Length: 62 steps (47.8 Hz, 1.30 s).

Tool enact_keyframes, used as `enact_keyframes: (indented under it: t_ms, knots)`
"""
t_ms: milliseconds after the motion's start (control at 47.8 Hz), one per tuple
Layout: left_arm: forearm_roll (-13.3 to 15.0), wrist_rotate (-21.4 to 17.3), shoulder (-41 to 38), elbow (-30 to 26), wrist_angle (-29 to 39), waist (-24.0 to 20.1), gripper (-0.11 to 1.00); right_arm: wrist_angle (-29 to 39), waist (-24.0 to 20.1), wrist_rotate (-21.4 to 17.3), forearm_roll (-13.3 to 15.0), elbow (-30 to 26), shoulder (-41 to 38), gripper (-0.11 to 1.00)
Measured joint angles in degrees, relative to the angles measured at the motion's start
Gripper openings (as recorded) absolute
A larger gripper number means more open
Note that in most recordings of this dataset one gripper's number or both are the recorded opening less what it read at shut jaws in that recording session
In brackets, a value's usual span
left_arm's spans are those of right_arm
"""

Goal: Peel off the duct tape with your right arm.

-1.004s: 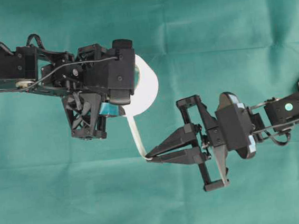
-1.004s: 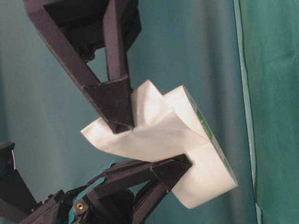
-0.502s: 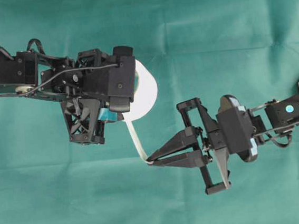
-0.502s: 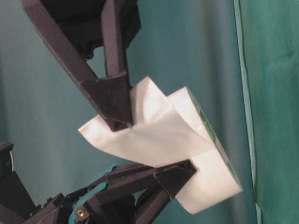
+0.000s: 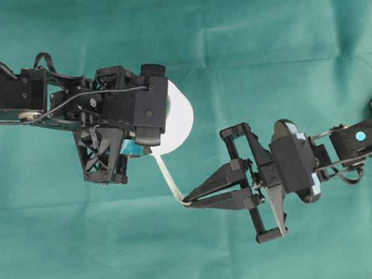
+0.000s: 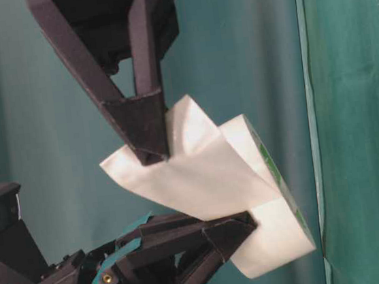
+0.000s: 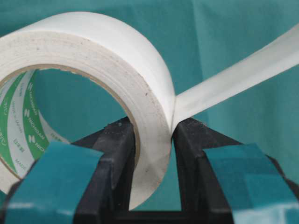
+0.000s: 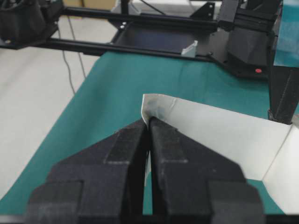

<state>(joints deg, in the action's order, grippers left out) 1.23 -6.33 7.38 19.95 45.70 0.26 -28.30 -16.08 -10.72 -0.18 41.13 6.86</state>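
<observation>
**Tape end pinched, roll held aloft**

Left gripper [image 5: 148, 145], teal-padded fingers clamped across wall of duct tape [image 5: 178, 117], above green cloth [image 5: 282, 44]. Right gripper [image 5: 186, 200] closed tight on loose end [image 5: 168, 177], strip stretched between roll and fingertips.

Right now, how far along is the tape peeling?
Done: the left hand clamps the roll's wall, and the right hand is pinched shut on the loose end. In hand: a short strip already stretches from the roll to the right hand. Left: most of the tape is still wound on, so the strip needs pulling further out.
</observation>
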Motion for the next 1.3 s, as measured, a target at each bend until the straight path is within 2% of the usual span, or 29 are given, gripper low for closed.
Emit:
enact_keyframes:
  t_ms: [105, 209, 293, 376, 397, 1046, 1297]
  knots:
    - [0.00, 0.00, 0.00, 0.00, 0.26, 0.00, 0.21, 0.00, 0.00, 0.00, 0.00, 0.00, 0.00, -0.07]
    - [-0.18, -0.26, 0.00, 0.26, 0.88, -0.18, 0.21, 0.00, -1.05, -0.35, 0.09, -0.09, 0.09, 0.03]
    - [-0.62, 0.18, -0.09, 0.79, 1.14, -0.88, 0.21, 0.00, -3.52, 0.09, 0.62, -0.09, 0.00, 0.19]
    - [-0.53, 0.09, 0.00, 0.88, 1.14, -0.97, 0.21, 0.00, -3.69, 0.00, 0.62, 0.00, 0.09, 0.41]
    - [-0.53, -0.18, 0.00, 0.88, 1.14, -0.79, 0.21, 0.00, -3.43, 0.00, 0.70, 0.00, 0.09, 0.44]
    - [-0.35, 0.18, -0.09, 1.49, 1.05, -0.09, 0.21, 0.00, -3.43, 0.00, 0.62, 2.90, 2.29, 0.44]
    - [-0.35, 0.26, -3.52, 2.02, -1.41, 0.88, 0.21, 0.00, -3.34, 0.00, 0.62, 3.96, 3.78, 0.44]
